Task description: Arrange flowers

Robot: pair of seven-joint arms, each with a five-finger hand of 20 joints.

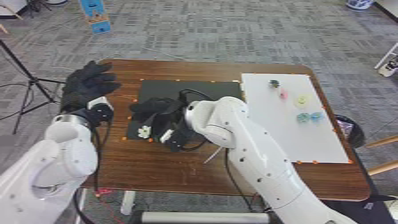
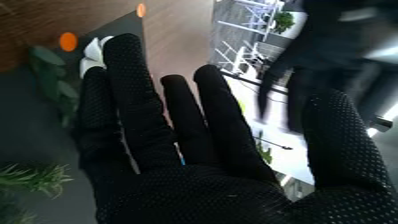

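The right hand (image 2: 191, 195) is open, fingers extended, thumb wide, nothing in its grasp. Close by, the white flower (image 1: 144, 131) is at the near left corner of the black mat (image 1: 191, 87). A good pick likely means coming in low and pinching the stem lightly, petals uncrushed. Blue flowers (image 1: 304, 118) lie farther off, toward the right edge of the counter (image 1: 160, 172).

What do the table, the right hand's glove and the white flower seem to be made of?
Table: wood or wood-look laminate, smooth, with brown streaky grain. Right hand: matte black fabric glove, dotted with tiny bumps, possibly rubber. White flower: smooth petals, perhaps cloth or plastic; the look leaves it open.
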